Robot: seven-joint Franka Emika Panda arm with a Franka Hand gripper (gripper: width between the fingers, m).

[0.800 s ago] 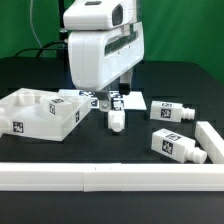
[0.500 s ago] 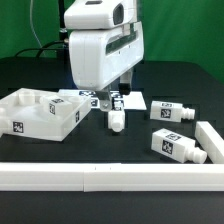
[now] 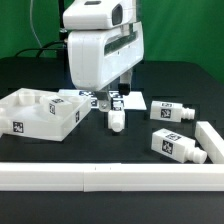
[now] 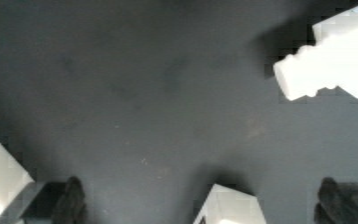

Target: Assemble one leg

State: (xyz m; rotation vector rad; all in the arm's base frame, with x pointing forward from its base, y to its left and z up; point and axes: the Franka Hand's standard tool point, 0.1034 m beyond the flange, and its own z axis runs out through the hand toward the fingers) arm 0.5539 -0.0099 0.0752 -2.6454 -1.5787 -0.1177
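Observation:
A small white leg (image 3: 115, 120) lies on the black table further back than my gripper (image 3: 110, 103). In the wrist view the nearer right-hand leg (image 4: 229, 206) shows between my two dark fingers (image 4: 51, 205), with a gap on each side. The gripper is open and holds nothing. Two more tagged legs lie at the exterior view's right, one further back (image 3: 170, 112) and one nearer (image 3: 172, 145). The large white square panel (image 3: 40, 112) lies at the exterior view's left.
The marker board (image 3: 128, 100) lies flat behind the gripper. A long white bar (image 3: 100, 176) runs along the front, and a shorter one (image 3: 212, 140) at the right. In the wrist view a white stepped shape (image 4: 336, 65) lies ahead; I cannot tell which part it is.

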